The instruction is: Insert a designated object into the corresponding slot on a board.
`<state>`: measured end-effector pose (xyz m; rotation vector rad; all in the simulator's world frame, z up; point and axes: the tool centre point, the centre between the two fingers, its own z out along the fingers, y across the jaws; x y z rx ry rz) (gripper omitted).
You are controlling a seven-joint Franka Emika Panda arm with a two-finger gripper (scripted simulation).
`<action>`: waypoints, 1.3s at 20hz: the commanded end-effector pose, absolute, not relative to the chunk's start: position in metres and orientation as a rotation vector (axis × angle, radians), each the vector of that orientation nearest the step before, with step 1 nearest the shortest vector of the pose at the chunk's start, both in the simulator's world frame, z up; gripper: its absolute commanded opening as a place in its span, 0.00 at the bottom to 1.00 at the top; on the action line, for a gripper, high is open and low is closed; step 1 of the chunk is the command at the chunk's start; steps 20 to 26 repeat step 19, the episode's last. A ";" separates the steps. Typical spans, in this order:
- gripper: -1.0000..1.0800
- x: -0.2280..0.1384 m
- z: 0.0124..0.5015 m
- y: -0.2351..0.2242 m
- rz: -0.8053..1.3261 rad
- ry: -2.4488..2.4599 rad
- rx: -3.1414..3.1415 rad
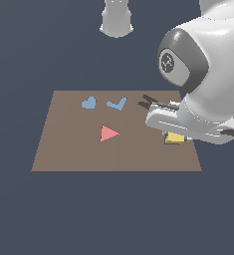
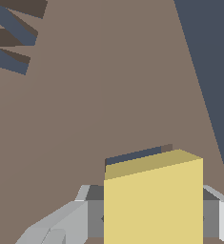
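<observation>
Yellow block (image 2: 153,202) pinched in pincer (image 2: 151,217), wrist view alone showing square slot (image 2: 137,155) just beyond, brown board (image 1: 73,144).

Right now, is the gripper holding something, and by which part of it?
Yes. The gripper holds the yellow block, its jaws closed on the block's two opposite sides, over the square slot in the board.

Bare board (image 1: 68,149) surrounds pink triangle (image 1: 108,133).

yellow block (image 2: 153,200), brown board (image 1: 73,144), pink triangle (image 1: 107,133), blue heart (image 1: 88,103).
</observation>
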<state>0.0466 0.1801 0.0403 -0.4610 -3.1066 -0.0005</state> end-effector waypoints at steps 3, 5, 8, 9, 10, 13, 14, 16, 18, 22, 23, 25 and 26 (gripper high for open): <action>0.00 0.046 0.040 0.181 0.000 -3.108 -0.454; 0.00 0.046 0.038 0.181 0.000 -3.108 -0.454; 0.00 0.046 0.031 0.180 0.000 -3.108 -0.453; 0.00 0.046 0.030 0.180 0.000 -3.108 -0.453; 0.96 0.046 0.030 0.180 0.000 -3.108 -0.453; 0.96 0.046 0.030 0.180 0.000 -3.108 -0.453; 0.96 0.046 0.030 0.180 0.000 -3.108 -0.453; 0.96 0.046 0.030 0.180 0.000 -3.108 -0.453; 0.96 0.046 0.030 0.180 0.000 -3.108 -0.453; 0.96 0.046 0.030 0.180 0.000 -3.108 -0.453; 0.96 0.046 0.030 0.180 0.000 -3.108 -0.453; 0.96 0.046 0.030 0.180 0.000 -3.108 -0.453; 0.96 0.046 0.030 0.180 0.000 -3.108 -0.453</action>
